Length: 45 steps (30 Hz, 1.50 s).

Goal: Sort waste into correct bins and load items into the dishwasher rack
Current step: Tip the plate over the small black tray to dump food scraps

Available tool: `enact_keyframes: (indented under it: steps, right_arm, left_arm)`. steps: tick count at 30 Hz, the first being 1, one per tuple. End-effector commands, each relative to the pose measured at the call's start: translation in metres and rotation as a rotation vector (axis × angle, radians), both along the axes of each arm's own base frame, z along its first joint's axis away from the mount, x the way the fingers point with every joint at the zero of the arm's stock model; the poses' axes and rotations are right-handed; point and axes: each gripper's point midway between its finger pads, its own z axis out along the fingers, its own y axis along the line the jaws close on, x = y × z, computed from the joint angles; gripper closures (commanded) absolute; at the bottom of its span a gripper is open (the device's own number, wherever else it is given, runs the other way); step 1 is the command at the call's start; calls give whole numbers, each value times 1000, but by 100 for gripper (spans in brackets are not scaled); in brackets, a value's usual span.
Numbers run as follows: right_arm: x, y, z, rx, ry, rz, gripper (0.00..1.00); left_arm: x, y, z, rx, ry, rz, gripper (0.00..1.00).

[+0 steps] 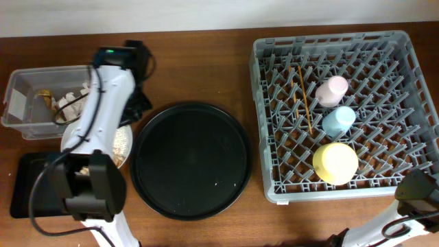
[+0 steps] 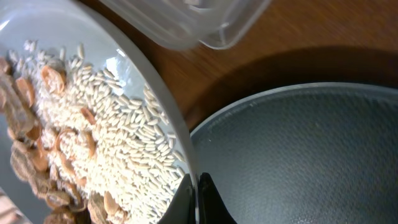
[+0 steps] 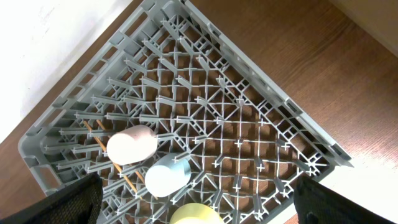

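My left gripper [image 2: 198, 199] is shut on the right rim of the round grey plate [image 2: 134, 53], which holds tan peanut shells [image 2: 34, 158] and pale crumbs [image 2: 115, 140]. In the overhead view the plate [image 1: 67, 141] lies mostly under my left arm, between the clear box [image 1: 27, 103] and the flat black tray [image 1: 31, 189]. A white napkin [image 1: 70, 103] and a brown scrap [image 1: 45, 97] lie in the clear box. The dishwasher rack [image 1: 405, 75] holds the pink cup [image 1: 332, 90], light-blue cup [image 1: 339, 121], yellow bowl [image 1: 335, 163] and chopsticks [image 1: 303, 96]. My right gripper [image 3: 199, 208] is open and empty above the rack.
The large round black tray [image 1: 191, 159] sits mid-table, its rim right beside the gripped plate edge; it also shows in the left wrist view [image 2: 298, 155]. The corner of the clear box [image 2: 205, 25] is just beyond the plate. My right arm [image 1: 418, 195] is at the rack's front right corner.
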Motion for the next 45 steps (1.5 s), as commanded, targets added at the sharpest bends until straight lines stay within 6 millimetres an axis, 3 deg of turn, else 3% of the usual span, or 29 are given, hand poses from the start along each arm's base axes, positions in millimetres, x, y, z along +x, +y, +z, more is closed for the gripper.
enact_keyframes:
  steps: [1, 13, 25, 30, 37, 40, 45]
  right_arm:
    - [-2, -1, -1, 10, 3, -11, 2]
    - [-2, -1, -1, 10, 3, -11, 2]
    - [-2, -1, -1, 10, 3, -11, 2]
    - [-2, -1, -1, 10, 4, -11, 2]
    - [-2, -1, -1, 10, 4, -11, 2]
    - [-2, -1, -1, 10, 4, -11, 2]
    - [-2, -1, -1, 10, 3, -11, 2]
  left_arm:
    - [-1, 26, 10, -116, -29, 49, 99]
    - [3, 83, 15, -579, -192, 191, 99]
    - [-9, 139, 33, -773, -388, 274, 99]
    - [-28, 161, 44, -870, -458, 373, 99]
    - [-49, 181, 64, -996, -598, 392, 99]
    - [-46, 196, 70, -987, -693, 350, 99]
    - [-53, 198, 75, -1018, -716, 362, 99]
